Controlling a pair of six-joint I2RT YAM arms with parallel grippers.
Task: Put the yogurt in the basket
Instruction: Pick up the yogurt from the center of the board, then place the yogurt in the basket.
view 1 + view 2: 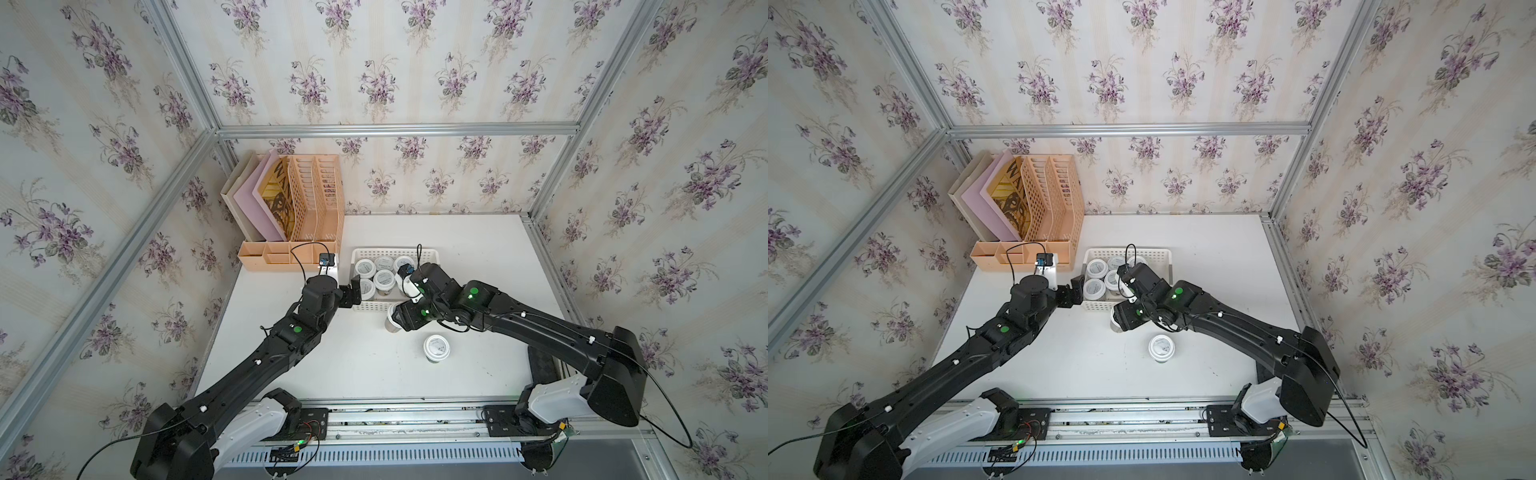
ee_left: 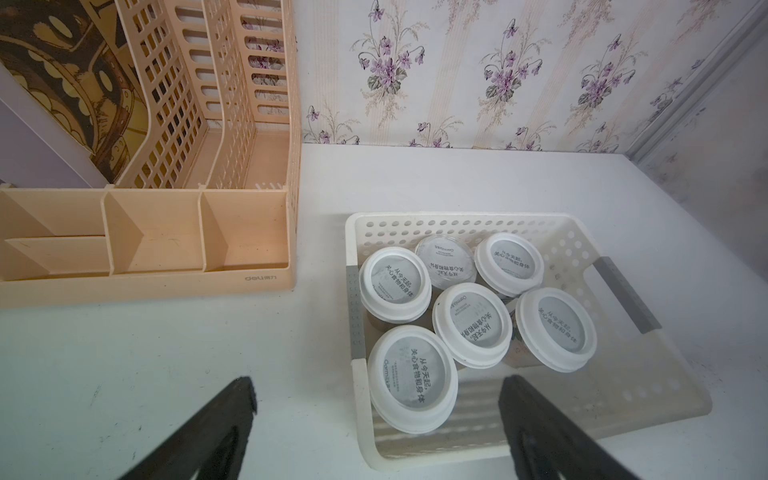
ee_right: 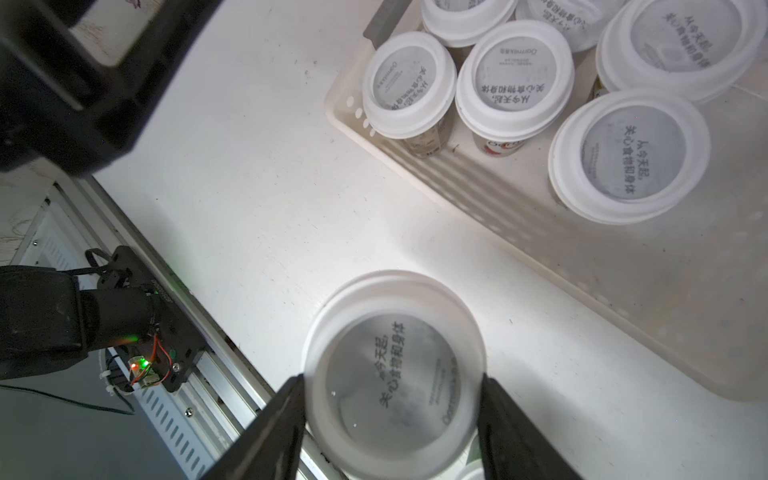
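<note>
1. I read the right pincer [image 3: 392, 384] as clenched on one yogurt cup [image 3: 395, 345], just outside the basket [image 2: 457, 218].
2. My left pincer [image 2: 380, 382] stands released, straddling the basket's short end.
3. I count six cups [image 2: 471, 326] inside; one spare cup [image 1: 436, 347] stands on the worktop [image 1: 353, 365].

Six cups [image 2: 471, 324] in basket [image 2: 457, 220], organizer [image 2: 145, 249] to its left, two other cups [image 1: 436, 348] before it

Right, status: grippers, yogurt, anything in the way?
Left gripper open at basket end. Right gripper shut on held cup, outside basket. Six cups in; loose cup outside. No blocker seen.
</note>
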